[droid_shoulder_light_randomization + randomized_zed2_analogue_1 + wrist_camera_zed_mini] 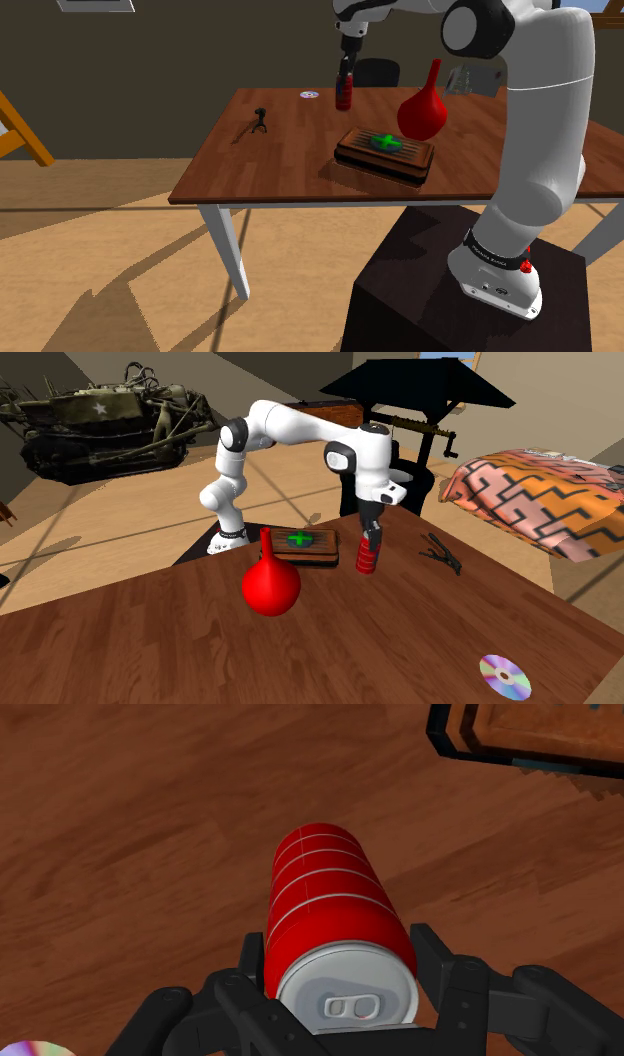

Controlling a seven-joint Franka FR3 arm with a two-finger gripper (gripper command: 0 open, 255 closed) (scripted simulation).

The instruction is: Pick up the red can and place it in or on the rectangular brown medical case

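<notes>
Red can [335, 919] clasped in pincer [340, 956] | red bulb [270, 587] near case [385, 162] | disc [503, 676] apart

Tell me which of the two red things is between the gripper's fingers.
The red can, a ringed cylinder with a silver top; the gripper clasps it. The necked red bulb stands free near the case.
</notes>
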